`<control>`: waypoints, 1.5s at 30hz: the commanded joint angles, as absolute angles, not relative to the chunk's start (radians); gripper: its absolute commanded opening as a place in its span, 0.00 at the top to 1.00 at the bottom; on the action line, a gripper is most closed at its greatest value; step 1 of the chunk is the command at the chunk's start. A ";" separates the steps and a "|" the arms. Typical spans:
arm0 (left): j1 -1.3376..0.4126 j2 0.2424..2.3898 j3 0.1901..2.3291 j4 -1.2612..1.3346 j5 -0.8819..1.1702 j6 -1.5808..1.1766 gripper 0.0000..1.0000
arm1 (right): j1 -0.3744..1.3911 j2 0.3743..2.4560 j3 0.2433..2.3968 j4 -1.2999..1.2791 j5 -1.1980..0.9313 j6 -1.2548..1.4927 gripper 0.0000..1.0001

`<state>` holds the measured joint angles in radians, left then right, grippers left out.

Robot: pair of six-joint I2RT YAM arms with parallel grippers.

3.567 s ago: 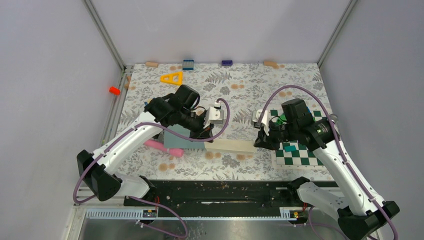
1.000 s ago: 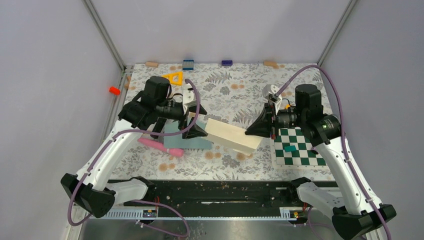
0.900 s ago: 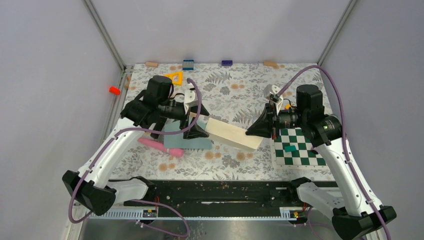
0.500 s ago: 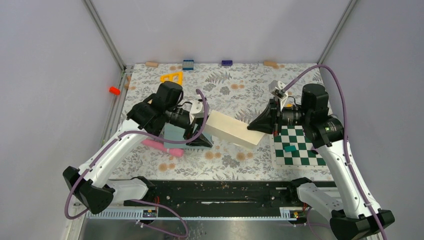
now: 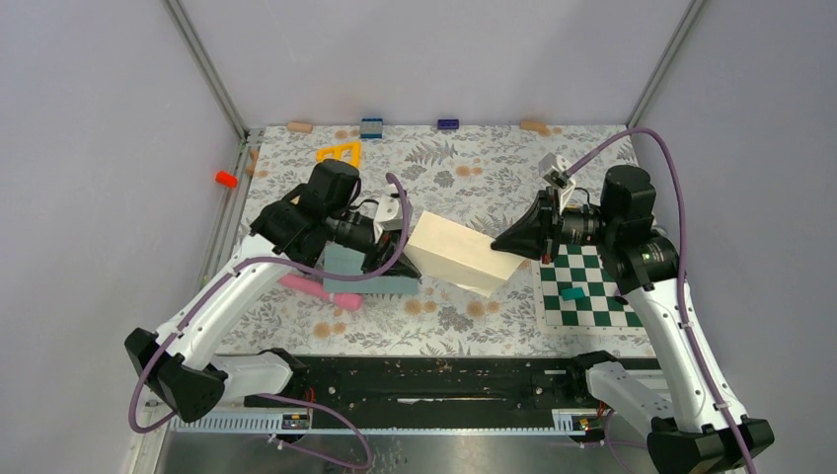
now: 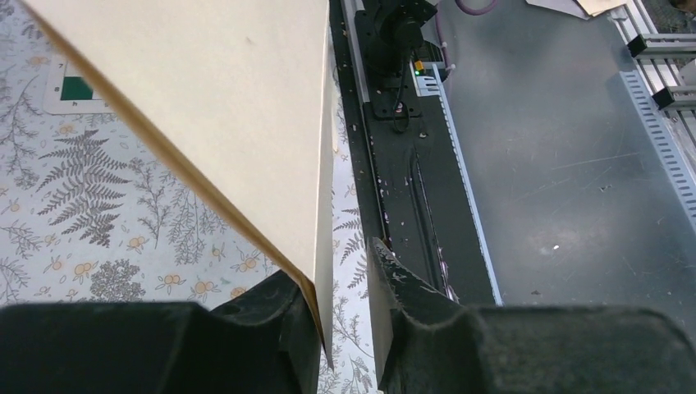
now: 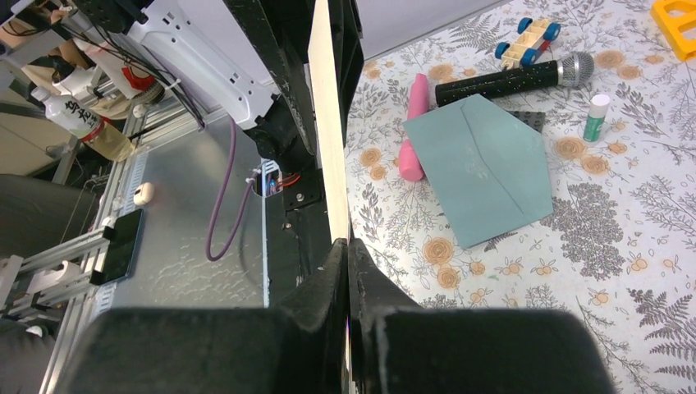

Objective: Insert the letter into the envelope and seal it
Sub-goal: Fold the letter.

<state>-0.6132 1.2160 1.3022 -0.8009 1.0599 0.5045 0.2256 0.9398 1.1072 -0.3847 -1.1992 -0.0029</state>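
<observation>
The cream letter (image 5: 454,255) hangs in the air over the middle of the table, tilted on edge. My right gripper (image 5: 503,244) is shut on its right end; in the right wrist view the sheet (image 7: 327,123) runs edge-on out of the pinched fingers (image 7: 346,246). My left gripper (image 5: 400,237) is at the letter's left corner. In the left wrist view the corner (image 6: 222,107) lies against one finger, with a gap to the other, so the gripper (image 6: 345,279) is still open. The teal-grey envelope (image 7: 484,168) lies flat on the table, partly hidden under the left arm (image 5: 347,265).
A pink object (image 5: 316,289), a black microphone (image 7: 509,78), a glue stick (image 7: 595,115) and a toy car (image 7: 525,37) lie near the envelope. A green chessboard (image 5: 587,291) sits at the right. A yellow triangle (image 5: 339,153) and small blocks line the back edge.
The right gripper has lifted and tilted the letter more upright. The left gripper has moved in to its left corner, and its fingers have opened.
</observation>
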 commanded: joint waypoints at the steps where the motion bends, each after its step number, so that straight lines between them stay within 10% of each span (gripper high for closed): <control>1: -0.591 1.189 1.312 -0.737 1.086 0.479 0.74 | 0.199 0.922 1.090 -0.304 -1.243 0.066 1.00; 15: -0.566 1.171 1.293 -0.663 1.068 0.408 1.00 | 0.165 0.953 1.015 -0.100 -1.286 0.267 1.00; 25: -0.566 1.157 1.269 -0.659 1.037 0.423 1.00 | 0.166 0.895 0.998 -0.142 -1.144 0.150 0.18; 45: -0.568 1.190 1.254 -0.605 0.975 0.370 1.00 | 0.375 0.760 0.956 -0.415 -0.841 -0.451 0.04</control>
<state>-0.5690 1.1870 1.2648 -0.6579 0.9840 0.3824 0.3363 0.7712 0.9764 -0.3733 -0.8700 -0.3046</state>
